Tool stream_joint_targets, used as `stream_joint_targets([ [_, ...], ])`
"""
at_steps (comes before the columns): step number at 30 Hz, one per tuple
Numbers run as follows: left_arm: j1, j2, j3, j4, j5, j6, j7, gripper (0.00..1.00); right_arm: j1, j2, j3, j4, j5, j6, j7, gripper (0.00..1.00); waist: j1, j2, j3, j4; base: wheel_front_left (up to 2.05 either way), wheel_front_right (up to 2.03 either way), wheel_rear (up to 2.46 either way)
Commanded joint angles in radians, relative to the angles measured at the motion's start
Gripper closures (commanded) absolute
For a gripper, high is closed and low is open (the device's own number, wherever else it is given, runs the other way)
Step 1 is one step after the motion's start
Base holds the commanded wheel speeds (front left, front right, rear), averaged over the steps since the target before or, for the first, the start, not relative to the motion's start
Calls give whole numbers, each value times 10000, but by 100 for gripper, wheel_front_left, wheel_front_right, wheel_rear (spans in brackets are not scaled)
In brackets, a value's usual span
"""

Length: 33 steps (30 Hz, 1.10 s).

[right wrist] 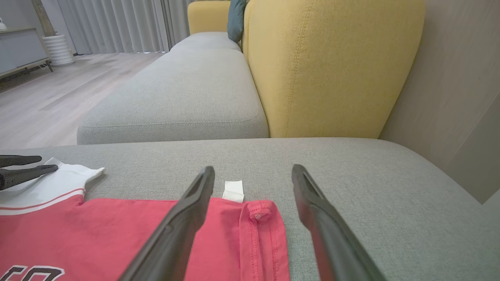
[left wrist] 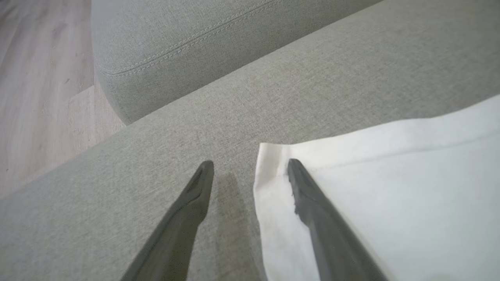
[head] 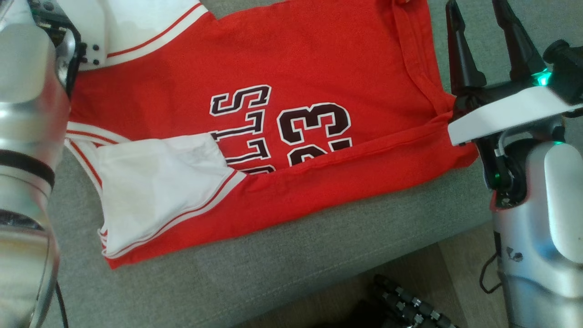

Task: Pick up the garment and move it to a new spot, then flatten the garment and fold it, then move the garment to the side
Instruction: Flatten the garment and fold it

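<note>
The garment (head: 319,68) is a red jersey with white sleeves and dark lettering, lying spread on the grey sofa seat (head: 273,273). Its near side is folded over, with one white sleeve (head: 159,191) lying on top. My left gripper (left wrist: 250,164) is open at the corner of the other white sleeve (left wrist: 390,187), one finger over the cloth and one over the seat. In the right wrist view the left gripper (right wrist: 27,167) shows above that sleeve (right wrist: 50,187). My right gripper (right wrist: 253,169) is open and empty above the jersey's red hem corner (right wrist: 258,218) and its white tag (right wrist: 233,190). The head view shows the right gripper (head: 476,13) at the jersey's right edge.
A yellow backrest (right wrist: 332,66) rises behind the seat, and a second grey cushion (right wrist: 175,89) adjoins it. Wooden floor (right wrist: 47,101) lies to the left. The seat's front edge (head: 364,255) runs below the jersey, with dark robot parts (head: 405,305) beneath. My left forearm (head: 27,136) covers the head view's left edge.
</note>
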Motion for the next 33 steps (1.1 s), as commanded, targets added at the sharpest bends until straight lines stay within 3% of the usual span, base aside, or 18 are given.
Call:
stream_joint_targets([
  [1, -448, 381, 80, -64, -47, -87, -56, 0, -13, 83, 170, -434, -92, -7, -63, 0, -1, 0, 52, -11, 0, 0, 0],
  [7, -514, 158, 24, 137, -244, -598, 58, 0, -12, 97, 47, -457, -162, -7, -22, 0, -1, 0, 155, 4, 0, 0, 0],
  [8, -495, 102, 15, 159, -282, -676, 59, 69, -17, 99, 8, -435, -177, -7, -13, 0, -1, 0, 152, 20, 0, 0, 0],
  [9, -469, 24, 2, 177, -317, -740, 57, 100, -31, 100, -52, -406, -189, -7, -6, 0, -1, 0, 140, 59, 0, 0, 0],
  [14, -454, -398, 68, 149, -521, -661, -522, 100, -288, 103, -508, -237, -198, -7, 38, 0, -1, 0, 1, 468, 0, 0, 0],
  [21, -355, -1084, 207, -169, -793, -346, -2044, 100, -1187, -231, -1195, 412, 10, -7, 345, 0, -1, 0, -401, 1548, 0, 0, 0],
  [26, -137, -1427, 132, -570, -821, -289, -2488, 100, -1830, -853, -1284, 1171, -28, -7, 603, 0, -1, 0, -567, 2199, 0, 0, 0],
  [33, 827, -1859, -110, -1835, -888, -189, -2672, 100, -2506, -2141, -1094, 3355, -12, -7, 1344, 0, -1, 0, -763, 3095, 0, 0, 0],
])
